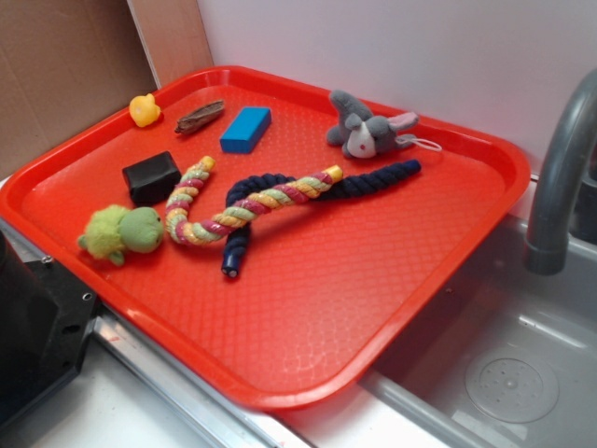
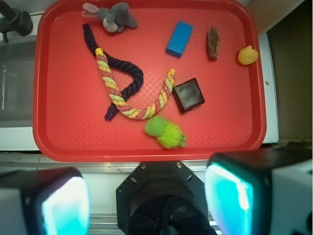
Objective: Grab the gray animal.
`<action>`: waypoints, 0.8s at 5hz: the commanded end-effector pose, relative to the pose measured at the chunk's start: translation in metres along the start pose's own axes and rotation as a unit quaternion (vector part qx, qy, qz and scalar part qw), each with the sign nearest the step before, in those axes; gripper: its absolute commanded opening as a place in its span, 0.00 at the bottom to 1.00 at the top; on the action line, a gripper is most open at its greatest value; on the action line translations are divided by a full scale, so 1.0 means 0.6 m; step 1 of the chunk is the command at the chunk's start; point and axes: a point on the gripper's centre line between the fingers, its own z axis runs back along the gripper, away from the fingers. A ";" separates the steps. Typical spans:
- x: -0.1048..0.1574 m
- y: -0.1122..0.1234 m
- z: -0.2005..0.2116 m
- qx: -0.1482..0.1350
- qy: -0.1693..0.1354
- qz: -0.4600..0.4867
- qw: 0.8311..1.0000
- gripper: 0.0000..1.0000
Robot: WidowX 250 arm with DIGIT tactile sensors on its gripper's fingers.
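You had the claw [image 2: 146, 196] spread open and empty, held high over the near edge of the red tray [image 2: 54, 142], because the gray animal [image 2: 115, 17] lay untouched at the tray's far rim, just beyond the navy rope [image 2: 124, 66]

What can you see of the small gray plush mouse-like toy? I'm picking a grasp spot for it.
The small gray plush mouse-like toy is soft gray fabric with a white face patch, long pink-lined ears and a thin white cord loop. It lies on its side near the far rim of the red plastic tray, just beyond one end of the dark navy braided rope; whether they touch is unclear. Nothing grips it; the gripper is open, well short of it.
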 end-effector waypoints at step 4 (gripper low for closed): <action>0.155 0.007 -0.106 -0.024 -0.091 0.303 0.948 1.00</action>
